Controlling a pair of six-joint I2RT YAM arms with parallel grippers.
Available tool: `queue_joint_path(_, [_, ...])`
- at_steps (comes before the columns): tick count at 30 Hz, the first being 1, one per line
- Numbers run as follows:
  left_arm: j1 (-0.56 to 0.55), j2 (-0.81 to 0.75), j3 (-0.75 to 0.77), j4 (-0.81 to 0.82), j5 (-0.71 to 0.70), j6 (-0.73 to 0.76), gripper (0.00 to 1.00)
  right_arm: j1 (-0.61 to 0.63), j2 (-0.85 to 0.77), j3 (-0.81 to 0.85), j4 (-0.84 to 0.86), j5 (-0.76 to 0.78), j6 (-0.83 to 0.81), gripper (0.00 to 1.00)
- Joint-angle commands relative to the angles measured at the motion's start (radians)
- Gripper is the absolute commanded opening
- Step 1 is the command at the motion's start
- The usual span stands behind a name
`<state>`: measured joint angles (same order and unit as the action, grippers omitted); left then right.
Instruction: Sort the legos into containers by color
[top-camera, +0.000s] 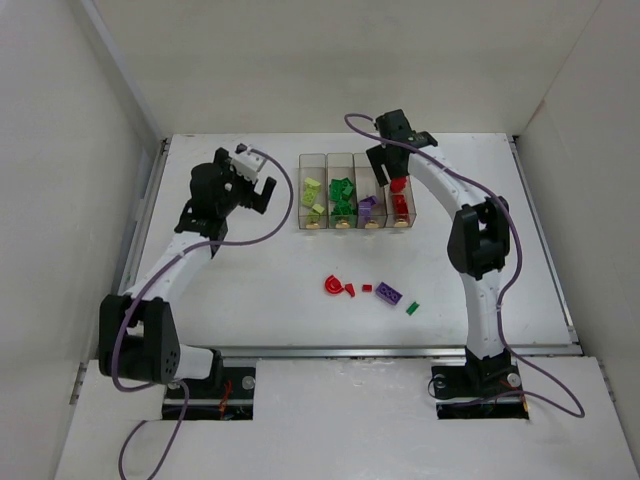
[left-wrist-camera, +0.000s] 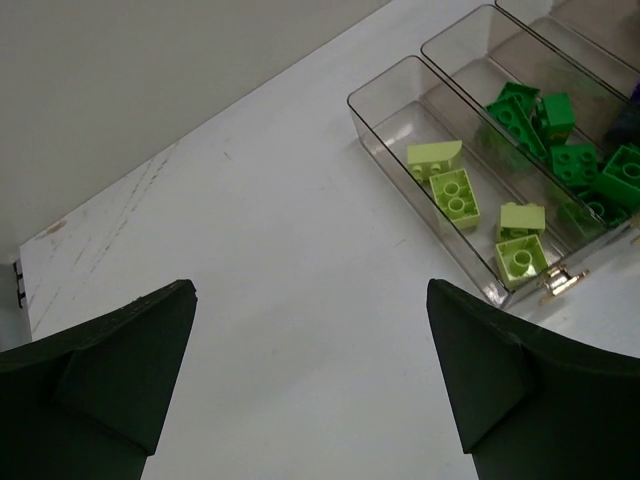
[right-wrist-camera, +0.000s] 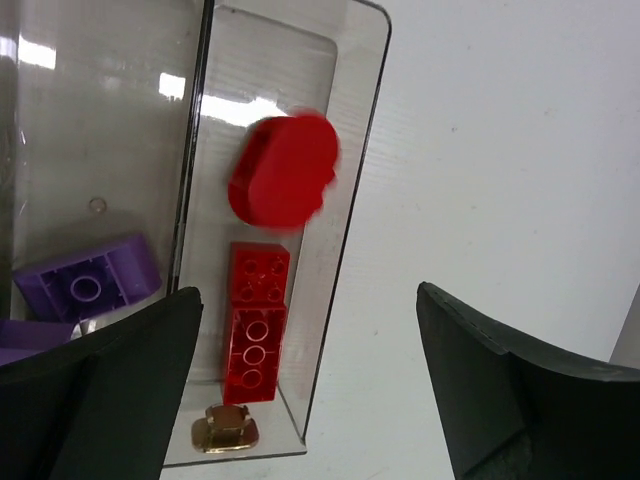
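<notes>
Legos (top-camera: 341, 195) show in two places from the top camera: sorted ones in the containers (top-camera: 355, 158), a row of four narrow clear plastic bins, and five loose on the white table (top-camera: 250, 290) (two rounded red pieces (top-camera: 333, 283), a small red bit, a purple brick (top-camera: 389, 294), a green sliver (top-camera: 412, 308)). The left gripper (top-camera: 265, 195) hangs left of the bins; the right gripper (top-camera: 390, 178) is over the rightmost bin.

Left wrist: dark wedge fingers (left-wrist-camera: 120, 370) stand wide apart with nothing between them. Studded yellow-green bricks (left-wrist-camera: 455, 193) fill the end bin, with green ones beside.

Right wrist: fingers (right-wrist-camera: 110, 390) are spread wide, gripping nothing. A rounded red piece (right-wrist-camera: 283, 170), blurred, touches neither. Two glossy red bricks (right-wrist-camera: 257, 320) lie below it, by the gold dot (right-wrist-camera: 226, 428).
</notes>
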<state>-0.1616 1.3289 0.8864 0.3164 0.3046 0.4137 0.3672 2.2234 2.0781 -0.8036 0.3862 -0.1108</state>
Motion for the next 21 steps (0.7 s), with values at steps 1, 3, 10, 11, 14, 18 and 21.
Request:
queue_joint_path(1, [0.004, 0.039, 0.124, 0.07, -0.016, -0.044, 0.99, 0.003, -0.03, 0.023, 0.087, 0.048, -0.02, 0.93])
queue_joint_path(3, [0.004, 0.065, 0.161, 0.059, -0.061, -0.081, 0.99, 0.003, -0.048, 0.023, 0.116, 0.057, 0.022, 0.93])
queue_joint_path(10, [0.004, 0.107, 0.23, 0.015, -0.148, -0.138, 0.99, 0.003, -0.2, -0.108, 0.343, -0.137, 0.079, 1.0])
queue_joint_path(11, [0.004, 0.093, 0.2, 0.015, -0.148, -0.115, 0.99, 0.013, -0.2, -0.118, 0.343, -0.157, 0.079, 1.0])
queue_joint_path(14, [-0.006, 0.017, 0.131, -0.023, -0.137, -0.086, 0.99, 0.061, -0.238, -0.136, 0.287, -0.191, 0.098, 1.0])
queue_joint_path(18, [-0.024, -0.118, -0.016, -0.031, -0.238, -0.009, 0.99, 0.202, -0.317, -0.306, 0.248, -0.064, 0.134, 1.0])
queue_joint_path(21, [-0.049, -0.194, -0.099, -0.089, -0.328, 0.011, 0.99, 0.341, -0.379, -0.4, 0.236, -0.064, 0.123, 1.0])
